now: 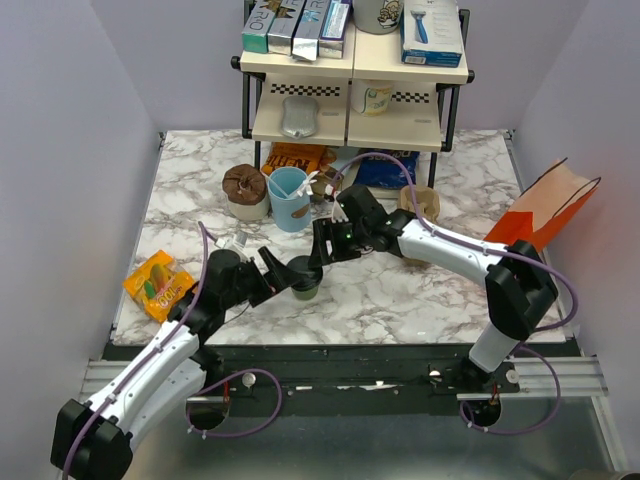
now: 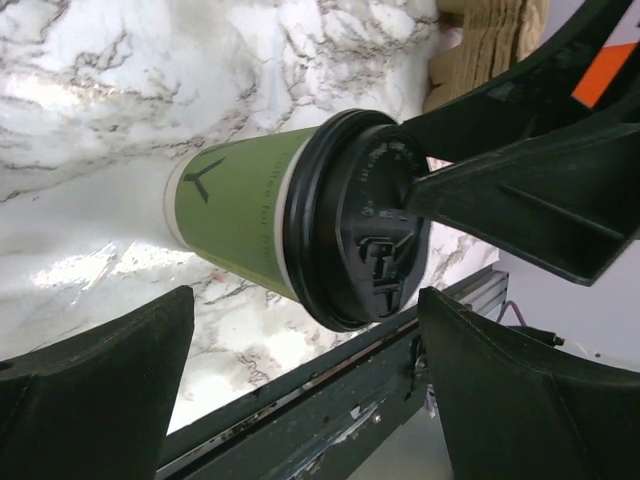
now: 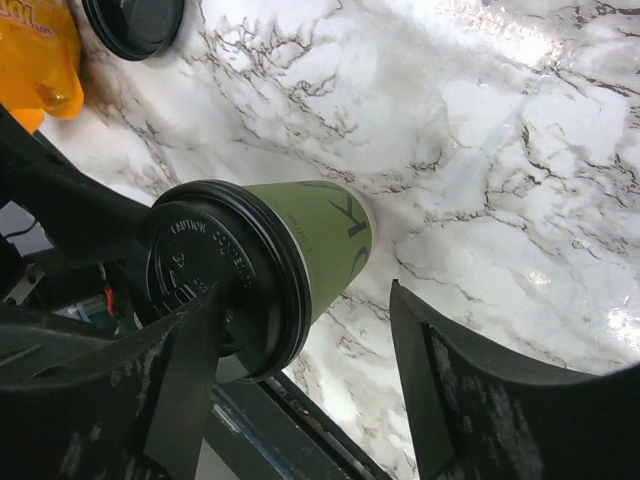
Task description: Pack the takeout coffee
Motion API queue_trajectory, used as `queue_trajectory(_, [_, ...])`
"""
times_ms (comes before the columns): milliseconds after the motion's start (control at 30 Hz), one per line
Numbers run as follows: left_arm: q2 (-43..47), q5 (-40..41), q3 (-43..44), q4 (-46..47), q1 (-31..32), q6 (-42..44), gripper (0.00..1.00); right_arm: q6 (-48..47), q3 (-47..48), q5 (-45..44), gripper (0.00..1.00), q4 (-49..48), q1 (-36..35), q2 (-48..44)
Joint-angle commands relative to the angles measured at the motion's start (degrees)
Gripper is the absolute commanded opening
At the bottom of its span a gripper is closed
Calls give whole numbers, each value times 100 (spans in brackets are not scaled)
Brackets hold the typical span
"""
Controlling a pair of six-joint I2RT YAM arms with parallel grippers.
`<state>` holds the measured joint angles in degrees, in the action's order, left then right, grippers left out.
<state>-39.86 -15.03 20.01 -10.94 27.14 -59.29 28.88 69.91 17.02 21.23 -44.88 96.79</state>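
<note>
The takeout coffee stands upright on the marble table near its front edge, olive-green sides under a black lid. My left gripper is just left of it and open wide. In the left wrist view the cup lies beyond the left gripper, not between its fingers. My right gripper reaches in from the right and above. In the right wrist view the right gripper is open, one finger crosses the lid, and the other finger stands apart from the green side.
A light blue cup and brown pulp carriers stand behind. An orange paper bag lies at the right edge and an orange snack packet at the left. A loaded shelf fills the back.
</note>
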Motion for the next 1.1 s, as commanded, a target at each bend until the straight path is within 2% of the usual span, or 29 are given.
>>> queue_trajectory(0, [109, 193, 337, -347, 37, 216, 99, 82, 93, -120, 77, 171, 32, -178])
queue_trajectory(100, [171, 448, 311, -234, 29, 225, 99, 345, -108, -76, 78, 48, 41, -301])
queue_trajectory(233, [-153, 290, 223, 118, 11, 172, 99, 671, -495, 222, 78, -355, 41, -468])
queue_trajectory(433, [-479, 35, 74, 522, 11, 146, 98, 1110, -1145, 600, 69, -1049, 41, -609])
queue_trajectory(600, [-550, 44, -76, 645, 11, 49, 82, 1312, -1190, 584, 64, -1244, 41, -390])
queue_trajectory(867, [-769, -44, -348, 979, 11, -153, 67, 1576, -1348, 723, 52, -1534, 41, -205])
queue_trajectory(1000, [-848, -9, -515, 1059, 11, -188, 60, 1673, -1602, 1014, 40, -1929, 41, 15])
queue_trajectory(1033, [-892, 0, -533, 1059, 2, -188, 53, 1682, -1655, 945, 36, -2000, 41, 32])
queue_trajectory(1067, [-892, 0, -559, 1067, 2, -171, 50, 1673, -1699, 900, 33, -2018, 41, 50])
